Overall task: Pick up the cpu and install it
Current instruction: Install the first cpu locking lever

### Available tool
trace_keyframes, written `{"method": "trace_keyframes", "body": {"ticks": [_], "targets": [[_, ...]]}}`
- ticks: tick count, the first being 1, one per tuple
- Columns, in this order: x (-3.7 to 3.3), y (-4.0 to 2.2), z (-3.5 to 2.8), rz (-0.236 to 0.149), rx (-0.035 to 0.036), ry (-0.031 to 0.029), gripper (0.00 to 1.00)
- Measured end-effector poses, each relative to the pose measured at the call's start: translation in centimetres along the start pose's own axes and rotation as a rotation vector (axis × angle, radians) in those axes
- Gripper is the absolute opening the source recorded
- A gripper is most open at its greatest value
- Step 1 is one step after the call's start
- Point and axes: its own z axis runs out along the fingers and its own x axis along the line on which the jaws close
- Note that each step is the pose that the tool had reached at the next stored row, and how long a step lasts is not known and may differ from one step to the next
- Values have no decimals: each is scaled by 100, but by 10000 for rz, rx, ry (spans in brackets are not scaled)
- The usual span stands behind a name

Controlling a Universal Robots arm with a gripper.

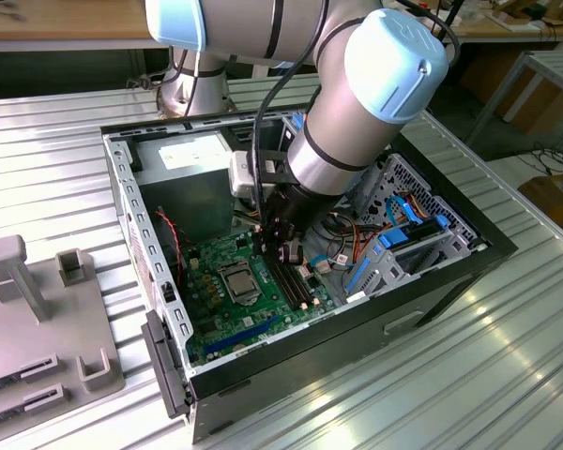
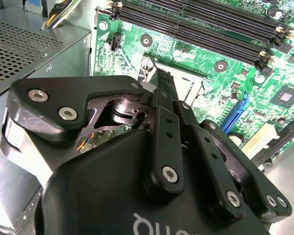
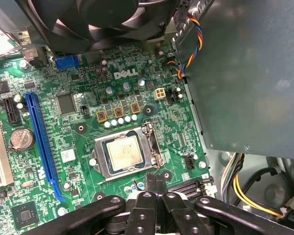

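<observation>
The cpu (image 3: 123, 152), a small silver-grey square, lies flat in the black socket with a metal frame on the green motherboard (image 3: 83, 98). In the exterior view the cpu (image 1: 239, 279) sits mid-board inside the open computer case (image 1: 131, 216). My gripper (image 1: 283, 255) hangs just above the board, a little to the exterior view's right of the socket. Its black fingers are pressed together with nothing between them in both wrist views, gripper (image 3: 155, 178) and gripper (image 2: 162, 79). The fingertips stand just off the socket's edge, apart from the cpu.
A grey power-supply box (image 1: 188, 173) stands close beside the socket, with coloured cables (image 3: 191, 34) along it. A black fan (image 3: 93, 14) overhangs the board. Long black memory slots (image 2: 201, 24) and a blue slot (image 3: 41, 142) flank the socket. Grey fixtures (image 1: 38, 309) sit outside the case.
</observation>
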Motion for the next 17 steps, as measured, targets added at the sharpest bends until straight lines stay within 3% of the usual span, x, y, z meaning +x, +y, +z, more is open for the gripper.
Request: {"method": "trace_keyframes", "body": {"ticks": [10, 17], "targets": [[1, -1, 0, -32, 1, 4, 11], [5, -4, 12, -265, 89, 308, 11]]}}
